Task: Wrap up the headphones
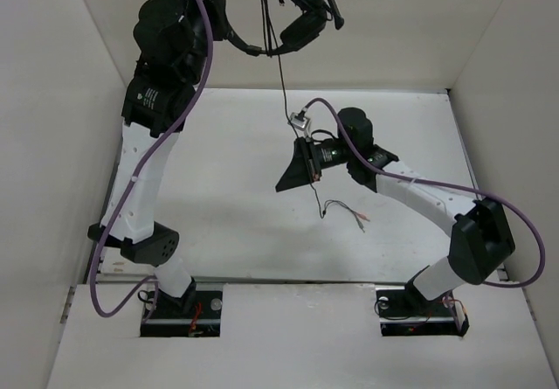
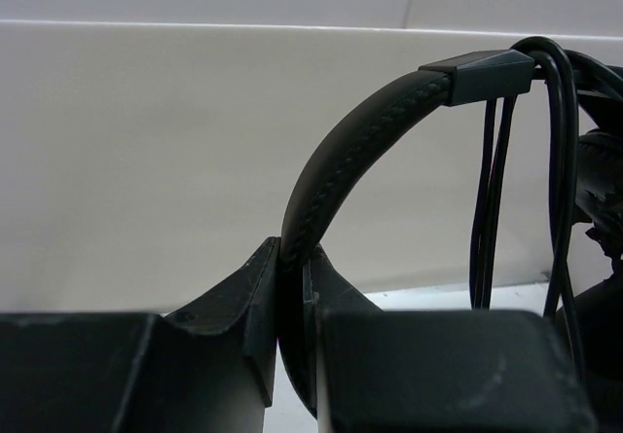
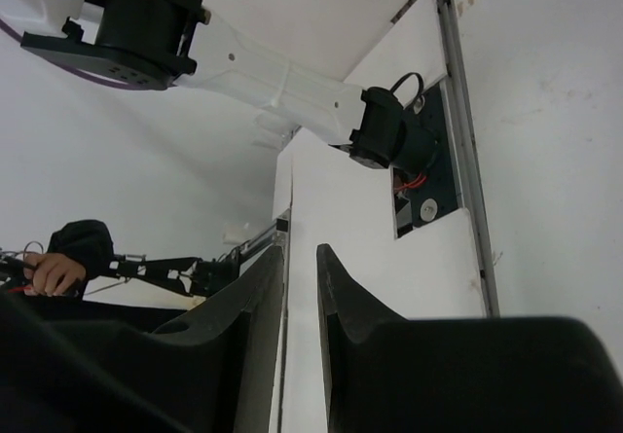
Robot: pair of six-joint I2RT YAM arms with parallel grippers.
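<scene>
Holding the headphones (image 1: 300, 29) high near the back wall (image 1: 393, 31), left gripper (image 2: 292, 268) clamped on the padded headband (image 2: 341, 151), its fingers (image 2: 243, 306) pressed tight against either side. Seems barely begun as a wrapping job: a couple of cable (image 1: 282, 74) strands draped over the band in the left wrist view, hard to say whether looped round it or merely hanging. Dangles from there in one long line, just beside the right gripper (image 1: 282, 184), and ends loose on the table (image 1: 218, 232) with the plugs (image 1: 360, 220) lying near its middle. Shows the right gripper's fingers (image 3: 258, 297) close together with a slim gap, nothing visible between them, so apparently not gripping the cable. Leaves most of the work ahead, judging by this: catching the hanging length, winding it round the headset turn after turn, and securing the plug end so nothing trails. Needs a firm hold on the band throughout, with the headset clear of the table.
</scene>
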